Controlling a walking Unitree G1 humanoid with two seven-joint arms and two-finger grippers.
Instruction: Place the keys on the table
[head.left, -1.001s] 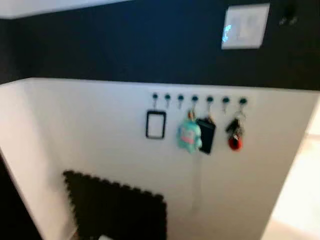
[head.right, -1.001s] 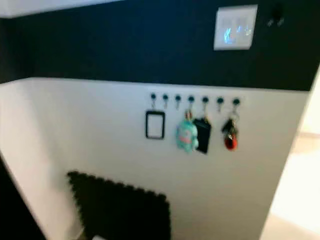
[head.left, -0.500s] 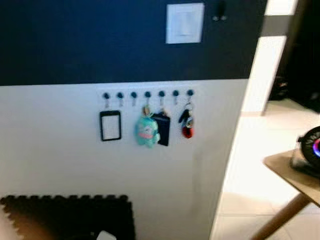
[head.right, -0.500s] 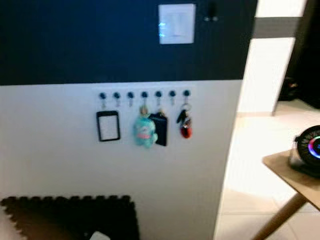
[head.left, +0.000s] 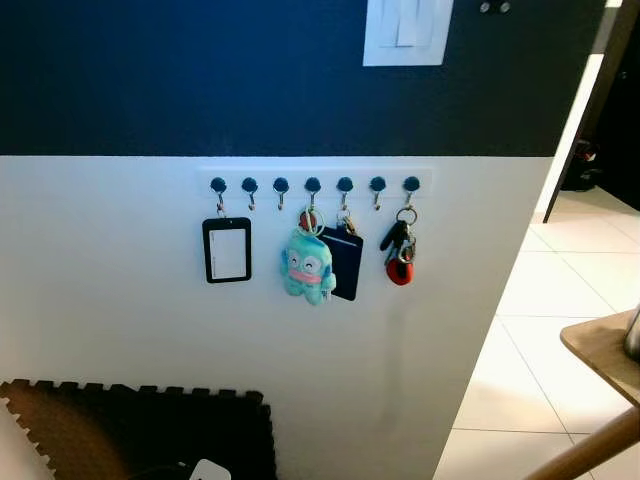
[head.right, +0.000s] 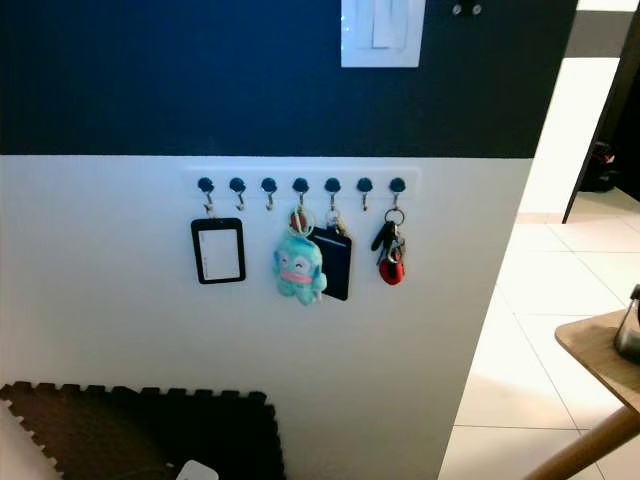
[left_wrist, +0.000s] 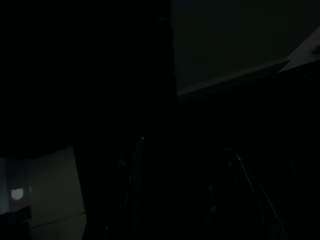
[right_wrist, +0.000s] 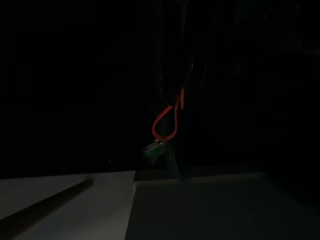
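A bunch of keys with a black fob and a red tag hangs from the rightmost hook of a white hook rail on the white lower wall. The corner of a wooden table juts in at the lower right, well to the right of the wall's end and lower than the keys. Both wrist views are very dark. In the right wrist view I make out a thin red loop above a pale floor. Both arms are moving.
Also on the rail hang a black-framed badge holder, a teal plush keychain and a dark card case. A dark foam mat leans at the wall's foot. Tiled floor opens to the right. A metal object stands on the table.
The camera has turned and steadied: the hook rail now sits sharp near the picture's middle, and less of the table shows at the right edge. The hanging things have not moved.
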